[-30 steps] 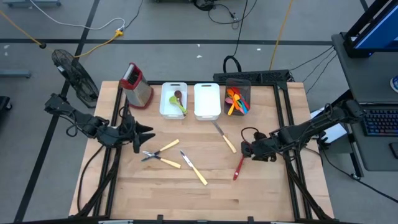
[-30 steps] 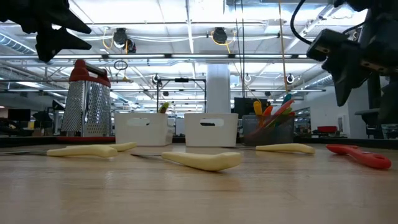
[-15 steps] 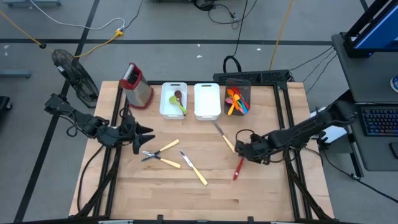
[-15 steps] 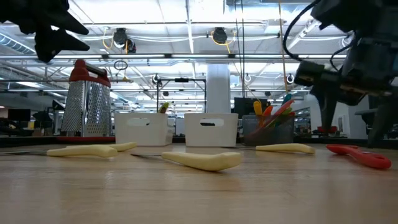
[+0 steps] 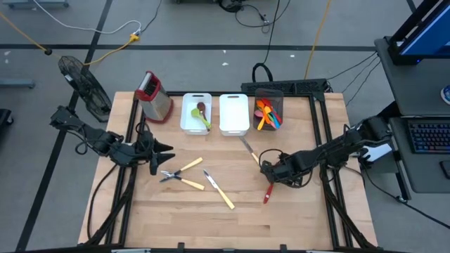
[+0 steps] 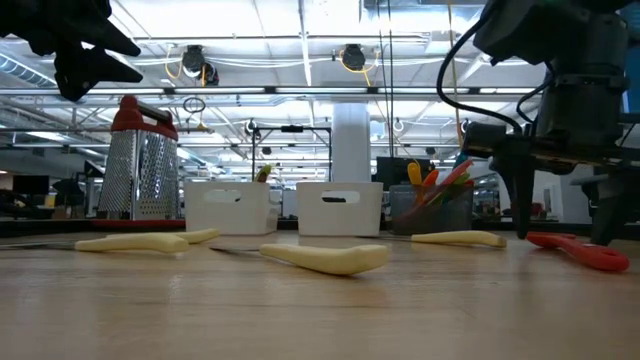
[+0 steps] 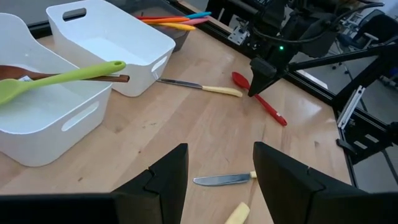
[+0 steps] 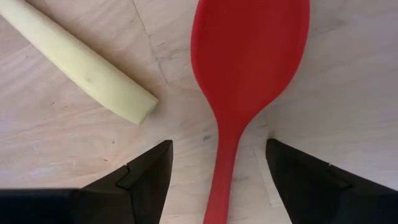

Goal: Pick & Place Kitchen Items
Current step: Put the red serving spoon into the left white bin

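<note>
A red spoon (image 8: 247,59) lies flat on the wooden table (image 5: 302,211), right of centre, also seen as the red spoon (image 5: 269,190). My right gripper (image 8: 217,146) points down over it, open, one finger on either side of the spoon's handle just behind the bowl, touching nothing; the low view shows my right gripper (image 6: 558,225) close above the table. My left gripper (image 5: 163,151) hangs open above the table's left side, holding nothing. Yellow-handled metal pieces (image 5: 179,176) and two yellow-handled knives (image 5: 219,190) (image 5: 253,154) lie flat mid-table.
At the far edge stand a red-topped grater (image 5: 155,95), a white bin (image 5: 184,116) holding a green and a wooden spoon, a second white bin (image 5: 233,130), and a dark bin (image 5: 280,95) with orange and blue utensils. One yellow knife handle (image 8: 81,68) ends close beside the spoon's bowl.
My right gripper has sunk toward the table and shifted toward its left edge, tipping from slanted to pointing nearly straight down over the red spoon. It has stayed open. The spoon has not moved.
</note>
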Available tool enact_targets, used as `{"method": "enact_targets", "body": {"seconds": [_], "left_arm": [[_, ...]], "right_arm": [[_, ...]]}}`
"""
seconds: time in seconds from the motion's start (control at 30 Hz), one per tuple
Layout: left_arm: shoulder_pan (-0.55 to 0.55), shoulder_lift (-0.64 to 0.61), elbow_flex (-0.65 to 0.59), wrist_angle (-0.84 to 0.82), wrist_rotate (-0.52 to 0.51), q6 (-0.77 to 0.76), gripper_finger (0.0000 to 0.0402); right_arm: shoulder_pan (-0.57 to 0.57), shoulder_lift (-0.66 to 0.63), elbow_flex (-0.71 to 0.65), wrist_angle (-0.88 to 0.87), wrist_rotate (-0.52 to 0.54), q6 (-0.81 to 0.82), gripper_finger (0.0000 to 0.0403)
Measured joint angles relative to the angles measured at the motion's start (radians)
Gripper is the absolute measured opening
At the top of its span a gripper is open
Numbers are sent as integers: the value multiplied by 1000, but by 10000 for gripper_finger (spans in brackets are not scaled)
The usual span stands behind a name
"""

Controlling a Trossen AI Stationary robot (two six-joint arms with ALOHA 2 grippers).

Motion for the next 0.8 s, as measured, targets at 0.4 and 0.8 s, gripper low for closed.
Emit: {"method": "enact_targets", "body": {"seconds": [0.4,0.8], "left_arm": [[0,0,0,2,-3,0,186],[0,0,0,8,-3,-8,186]], "right_arm": [[0,3,-1,-126,3,2,155],[3,3,-1,-159,28,-31,28]]}}
